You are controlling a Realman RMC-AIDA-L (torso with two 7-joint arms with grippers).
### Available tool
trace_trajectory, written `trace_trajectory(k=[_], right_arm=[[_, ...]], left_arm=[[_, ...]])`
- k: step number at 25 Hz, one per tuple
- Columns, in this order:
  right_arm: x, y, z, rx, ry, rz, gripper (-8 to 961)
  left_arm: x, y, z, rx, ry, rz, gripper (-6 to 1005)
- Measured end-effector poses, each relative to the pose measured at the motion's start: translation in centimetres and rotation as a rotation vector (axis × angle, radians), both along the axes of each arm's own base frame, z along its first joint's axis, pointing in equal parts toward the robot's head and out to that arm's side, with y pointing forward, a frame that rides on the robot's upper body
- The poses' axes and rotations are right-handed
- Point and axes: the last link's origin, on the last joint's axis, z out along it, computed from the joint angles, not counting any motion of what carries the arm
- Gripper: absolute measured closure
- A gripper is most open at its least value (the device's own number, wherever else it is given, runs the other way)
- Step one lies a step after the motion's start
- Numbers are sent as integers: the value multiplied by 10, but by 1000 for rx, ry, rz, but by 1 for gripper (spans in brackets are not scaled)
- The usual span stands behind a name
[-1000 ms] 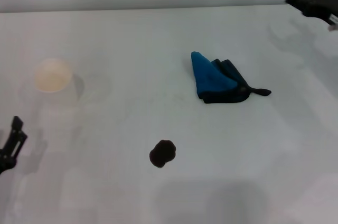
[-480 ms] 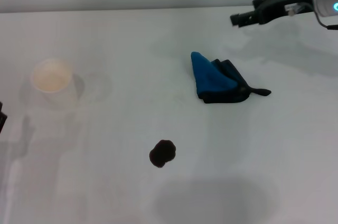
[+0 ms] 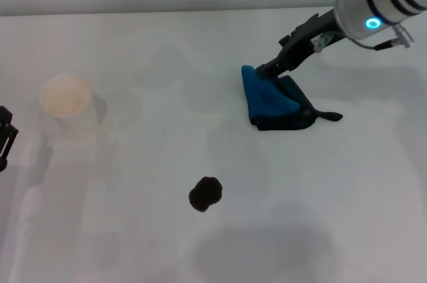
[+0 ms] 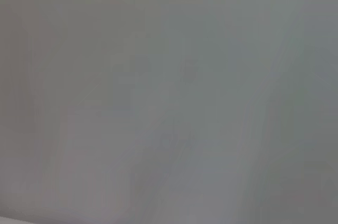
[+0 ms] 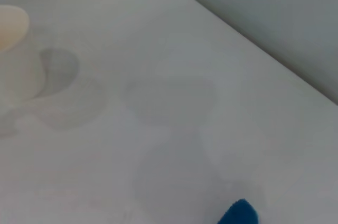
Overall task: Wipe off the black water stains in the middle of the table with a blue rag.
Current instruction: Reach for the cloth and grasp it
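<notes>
From the head camera, the table fills the scene, with the blue rag lying right of centre toward the far side, its dark underlayers and thin tail trailing to the right. The right gripper reaches down from the upper right, its dark tip at the rag's far upper edge, still several centimetres above it; whether its fingers are spread or closed cannot be told. The black water stains sit as one dark blot nearer the robot, well apart from the rag. A white paper cup stands upright at the left, and the left gripper shows only as a dark sliver at the left edge, its opening unreadable. The left wrist camera shows only a plain grey blur. The right wrist camera shows the tabletop, a corner of the rag and part of the cup.
</notes>
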Motion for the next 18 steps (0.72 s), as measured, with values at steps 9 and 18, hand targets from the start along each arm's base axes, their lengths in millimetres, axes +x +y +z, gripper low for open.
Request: trace_trajectory(k=[9,18], right_arm=[[18,-1,-26,-11,-101,-55,95],[29,0,-42,-7,-131,-62,98]], left_arm=[[0,1,-5,-27,-11,14,124],[7,7,-19,-99,-17,9,124]])
